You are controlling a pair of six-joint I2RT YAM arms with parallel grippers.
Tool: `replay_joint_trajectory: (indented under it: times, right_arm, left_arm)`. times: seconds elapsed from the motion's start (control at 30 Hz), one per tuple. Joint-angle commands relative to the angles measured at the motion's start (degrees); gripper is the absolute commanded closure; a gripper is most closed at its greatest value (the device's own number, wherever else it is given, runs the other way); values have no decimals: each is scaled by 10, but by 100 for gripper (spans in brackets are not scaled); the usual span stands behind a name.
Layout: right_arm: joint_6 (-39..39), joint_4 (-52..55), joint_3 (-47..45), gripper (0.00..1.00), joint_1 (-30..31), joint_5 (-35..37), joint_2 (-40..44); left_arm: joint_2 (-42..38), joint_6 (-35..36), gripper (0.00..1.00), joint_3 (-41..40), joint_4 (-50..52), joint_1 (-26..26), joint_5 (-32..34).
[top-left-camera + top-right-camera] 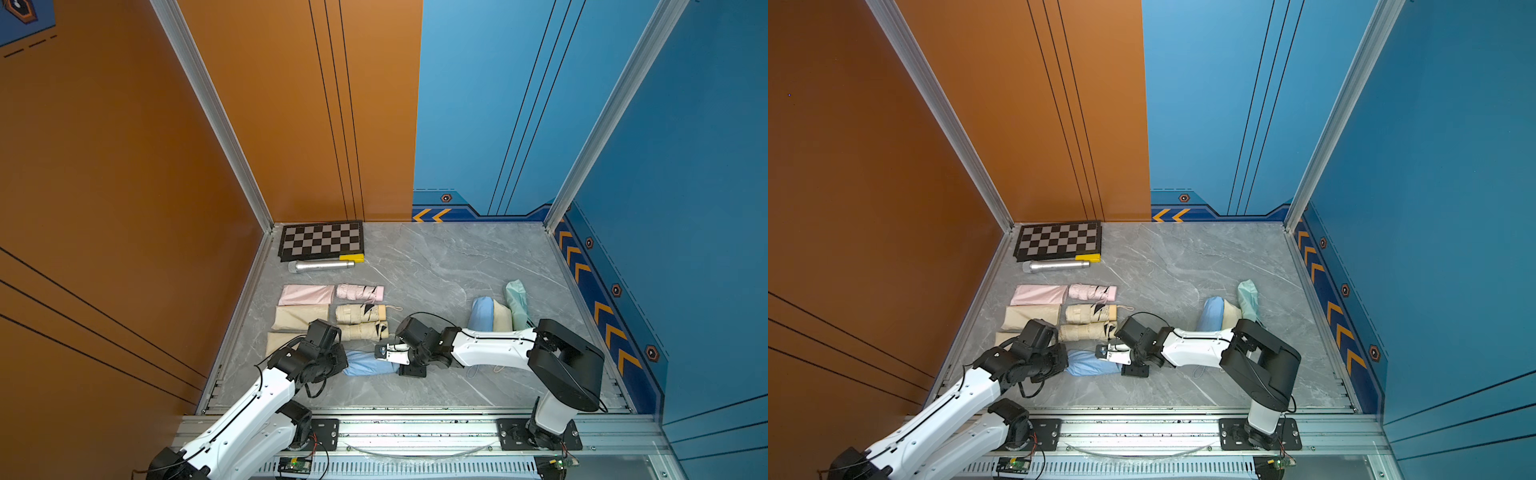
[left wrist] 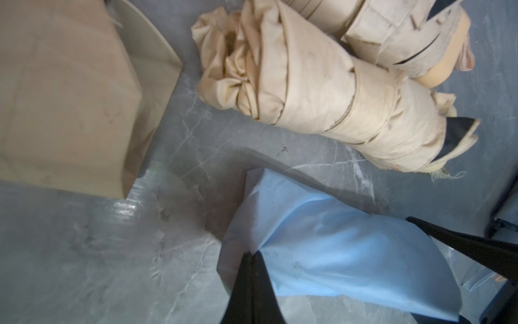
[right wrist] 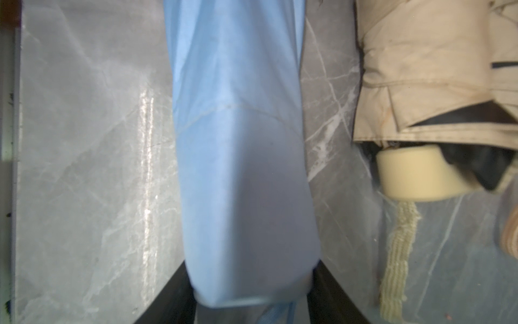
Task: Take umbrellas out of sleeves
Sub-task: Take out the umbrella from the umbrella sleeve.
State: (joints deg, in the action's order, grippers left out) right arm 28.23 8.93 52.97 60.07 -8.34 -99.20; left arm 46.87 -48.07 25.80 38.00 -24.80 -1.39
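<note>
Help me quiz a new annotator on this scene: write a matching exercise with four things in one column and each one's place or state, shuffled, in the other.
Things
1. silver cylinder
2. pink umbrella
3. front light blue sleeve
4. mint sleeve

Places or states
A. pinched at one end by the shut left tool
B. nearest the blue side wall
C. lying just in front of the checkerboard
D. bare, beside the flat pink sleeve

Pairs: 1-C, 2-D, 3-A, 4-B

Checkerboard in far corner, silver cylinder beside it, yellow block, marble tabletop
</note>
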Motion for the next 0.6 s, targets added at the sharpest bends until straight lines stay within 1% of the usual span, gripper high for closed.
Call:
replay_joint_trajectory:
  times: [0.0,0.23,0.33,0.4,0.57]
  right_arm:
    - [-6,23,-14,64,2,7,17]
    - [-7,29,-18,64,-1,4,26]
    - [-7,29,-14,64,-1,-1,23]
    - [-8,29,-11,64,-1,-4,18]
    - [-7,29,-5,65,-1,-6,7]
  left_arm:
    - [-4,10,100,14,41,7,57]
    - [-5,11,100,18,49,7,72]
    - [-6,11,100,24,47,8,59]
    - [-8,21,89,31,48,8,46]
    - [-20,23,69,33,37,11,12]
